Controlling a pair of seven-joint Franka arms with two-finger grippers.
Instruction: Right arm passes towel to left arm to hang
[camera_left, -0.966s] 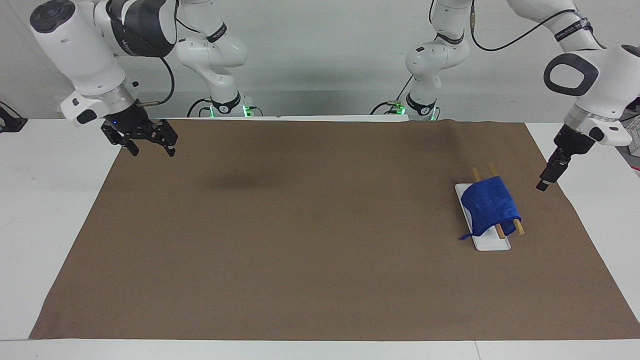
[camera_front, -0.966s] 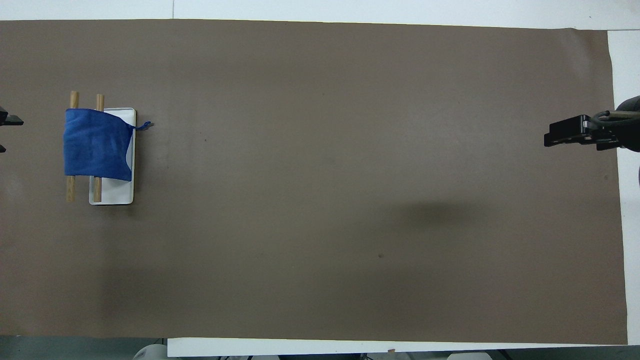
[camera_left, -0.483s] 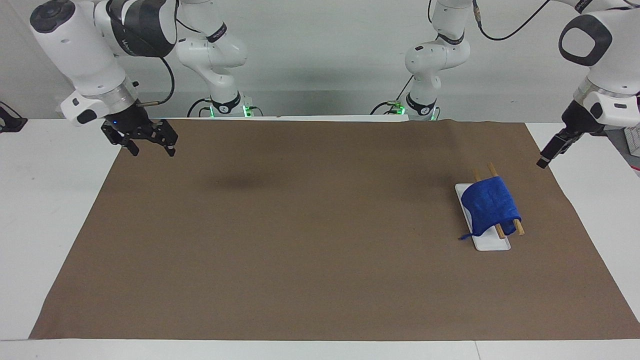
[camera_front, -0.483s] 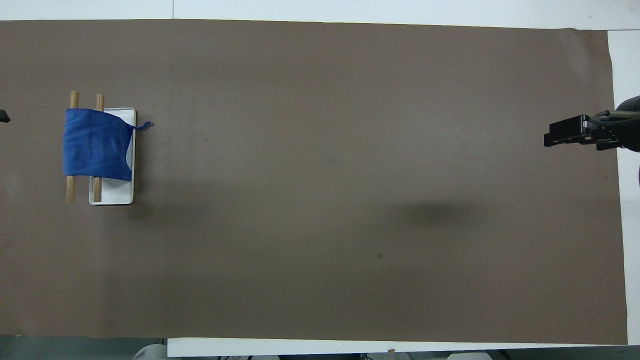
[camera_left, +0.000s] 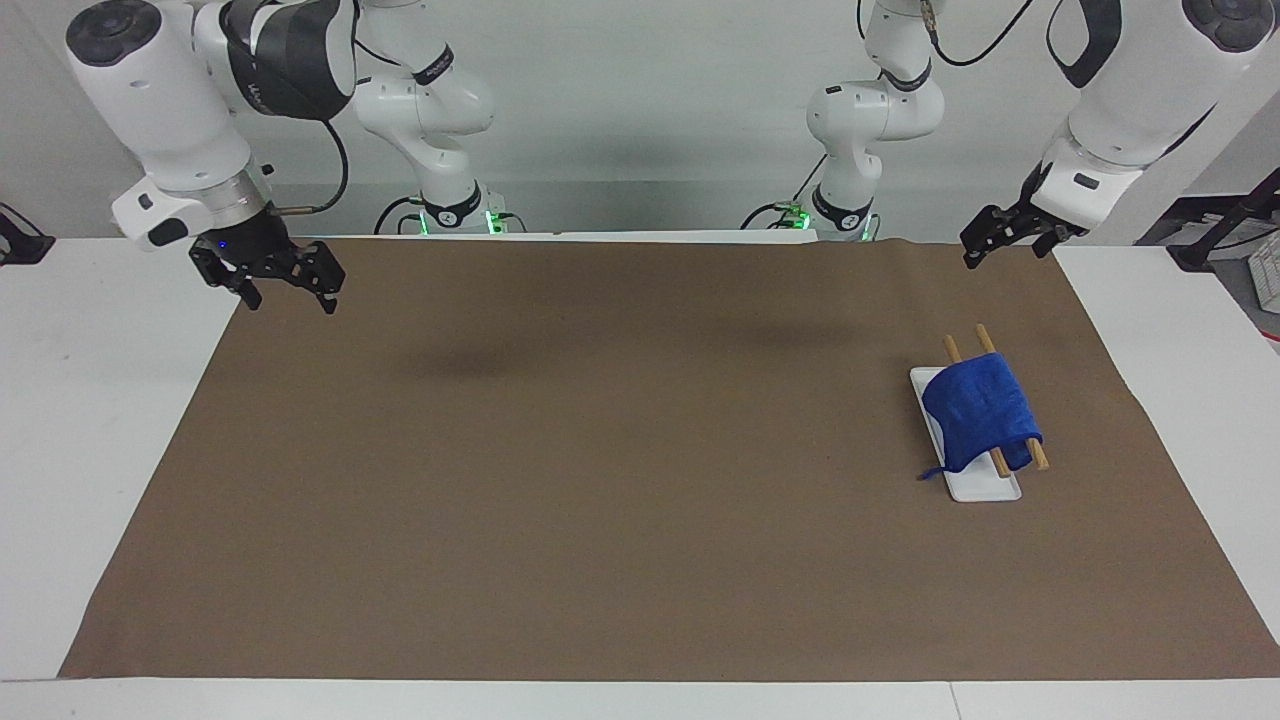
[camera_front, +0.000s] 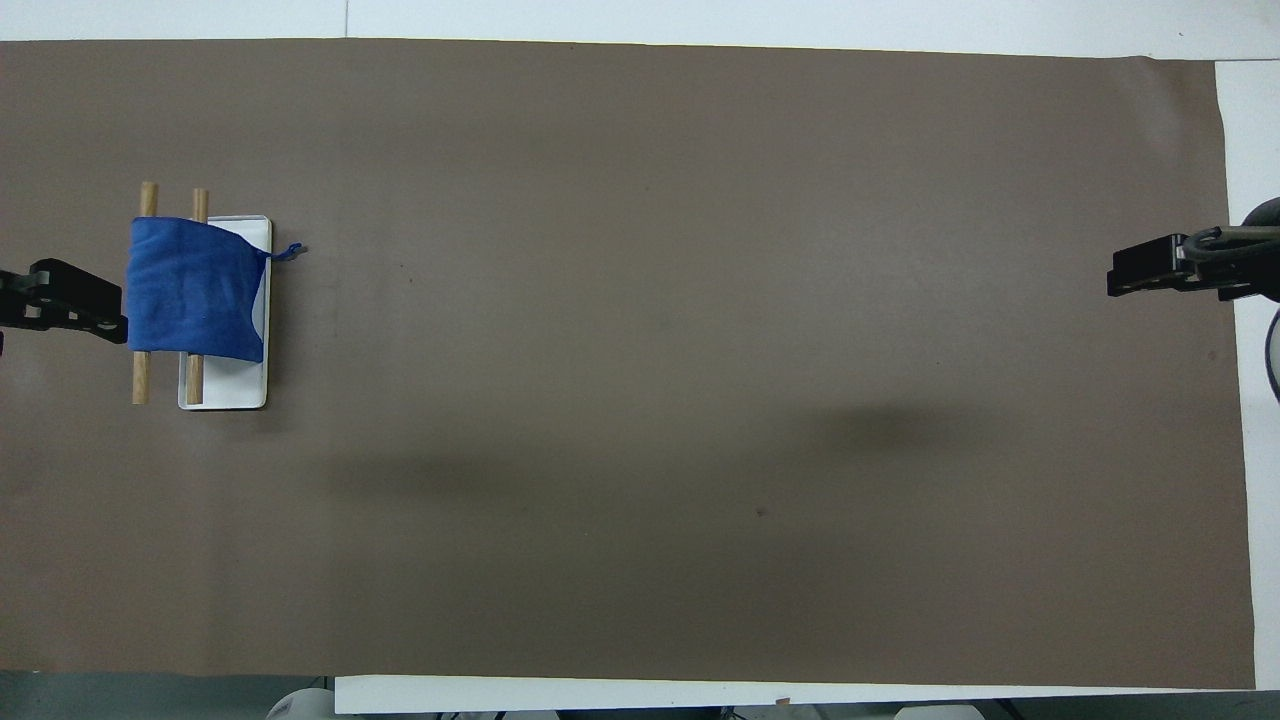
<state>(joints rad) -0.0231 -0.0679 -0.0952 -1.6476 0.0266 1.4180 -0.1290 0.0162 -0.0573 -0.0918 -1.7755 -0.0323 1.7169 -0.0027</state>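
Note:
The blue towel (camera_left: 980, 408) hangs draped over two wooden rods (camera_left: 985, 340) above a white tray (camera_left: 985, 488), toward the left arm's end of the table. Its loop string (camera_left: 930, 472) lies on the mat beside the tray. In the overhead view the towel (camera_front: 195, 290) covers the middle of the rods (camera_front: 148, 200). My left gripper (camera_left: 1002, 240) is raised over the mat's edge at the left arm's end, apart from the towel; from above, the left gripper (camera_front: 70, 300) appears beside the towel. My right gripper (camera_left: 288, 298) is open and empty, raised over the mat's edge at the right arm's end; it also shows in the overhead view (camera_front: 1140, 275).
A brown mat (camera_left: 600, 450) covers most of the white table (camera_left: 100, 400). The tray (camera_front: 235, 385) with its rods is the only thing standing on the mat.
My left arm has lifted and swung its gripper up from beside the rack toward the robots' edge of the mat. My right gripper has shifted only slightly. The towel has not moved.

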